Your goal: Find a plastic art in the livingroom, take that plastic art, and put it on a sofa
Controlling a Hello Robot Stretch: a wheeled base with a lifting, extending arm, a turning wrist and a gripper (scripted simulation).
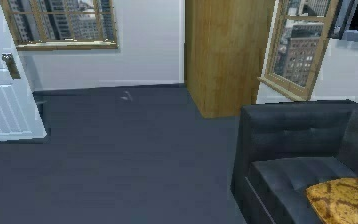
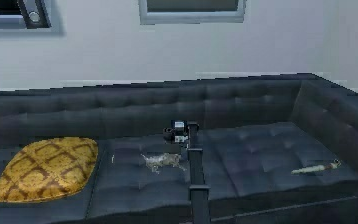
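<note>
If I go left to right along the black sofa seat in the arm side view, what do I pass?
Yellow-brown patterned cushion → small grey lumpy thing → robot's dark square arm bar → long thin pale grey thing.

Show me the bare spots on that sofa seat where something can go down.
Widest bare patch: the sofa seat between the arm and the thin grey object. A narrower strip lies between the yellow patterned cushion and the small pale thing. Crowded mid-seat, around that thing and the arm's end.
</note>
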